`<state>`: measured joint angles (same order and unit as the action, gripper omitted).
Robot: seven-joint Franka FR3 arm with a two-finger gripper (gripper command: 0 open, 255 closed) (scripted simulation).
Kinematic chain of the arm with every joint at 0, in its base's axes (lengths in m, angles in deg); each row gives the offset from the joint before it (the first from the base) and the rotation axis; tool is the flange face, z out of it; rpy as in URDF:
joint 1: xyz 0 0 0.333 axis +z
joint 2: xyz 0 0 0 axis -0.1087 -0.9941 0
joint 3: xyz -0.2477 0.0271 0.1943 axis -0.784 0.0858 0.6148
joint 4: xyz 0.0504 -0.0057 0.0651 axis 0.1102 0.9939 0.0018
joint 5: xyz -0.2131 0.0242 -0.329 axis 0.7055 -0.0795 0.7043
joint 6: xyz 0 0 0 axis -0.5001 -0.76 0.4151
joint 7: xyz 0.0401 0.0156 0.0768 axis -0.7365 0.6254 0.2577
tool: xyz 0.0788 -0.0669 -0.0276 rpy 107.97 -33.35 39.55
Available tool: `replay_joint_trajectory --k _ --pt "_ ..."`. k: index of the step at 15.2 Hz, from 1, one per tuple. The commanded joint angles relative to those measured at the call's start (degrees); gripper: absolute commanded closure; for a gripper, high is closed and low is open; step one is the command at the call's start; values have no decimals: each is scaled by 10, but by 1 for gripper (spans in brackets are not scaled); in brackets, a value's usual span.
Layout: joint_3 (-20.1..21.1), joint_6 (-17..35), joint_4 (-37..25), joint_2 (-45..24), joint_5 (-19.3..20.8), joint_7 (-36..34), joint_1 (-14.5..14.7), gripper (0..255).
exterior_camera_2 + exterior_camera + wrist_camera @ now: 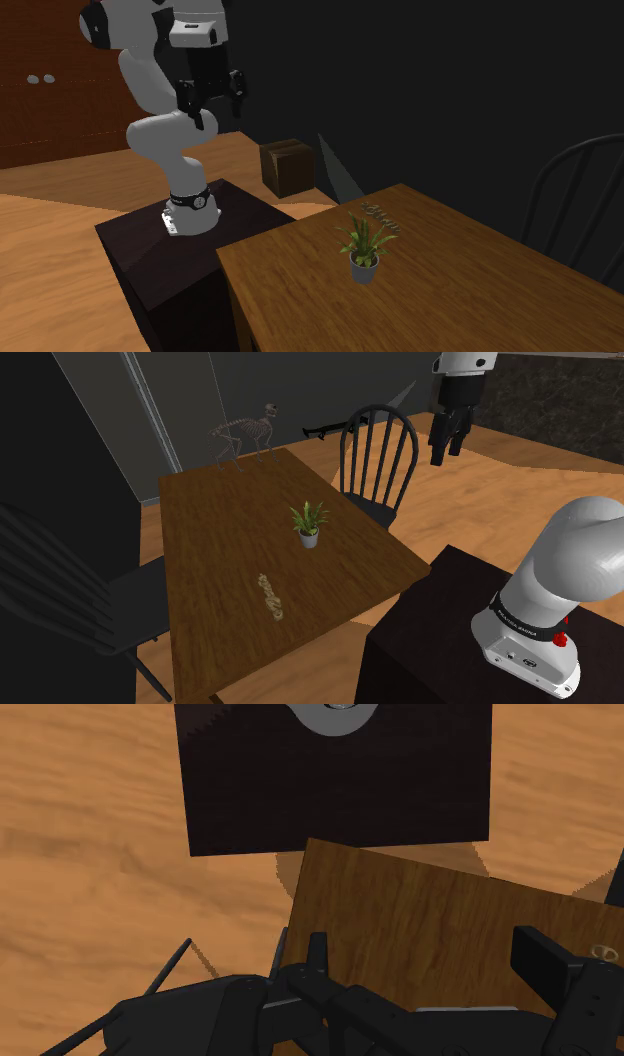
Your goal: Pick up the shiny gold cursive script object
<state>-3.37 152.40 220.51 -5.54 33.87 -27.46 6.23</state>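
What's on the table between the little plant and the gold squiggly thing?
Nothing: in the shoulder view, only bare table lies between the plant and the gold squiggle.

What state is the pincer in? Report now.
Pincer: open, holding nothing, up in the air away from the table.

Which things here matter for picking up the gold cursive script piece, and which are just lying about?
For the job:
gold script object, lying flat on the wooden table
tool, open, raised high off to the side

Just lying about:
potted plant
skeleton figure
dark chair
brown box
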Motion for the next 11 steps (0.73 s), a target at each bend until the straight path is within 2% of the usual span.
replay_joint_trajectory --k 1,11 --pt "0 0 0 0 0 0 0 0" --pt "101 158 42 -101 -70 -106 36 0"
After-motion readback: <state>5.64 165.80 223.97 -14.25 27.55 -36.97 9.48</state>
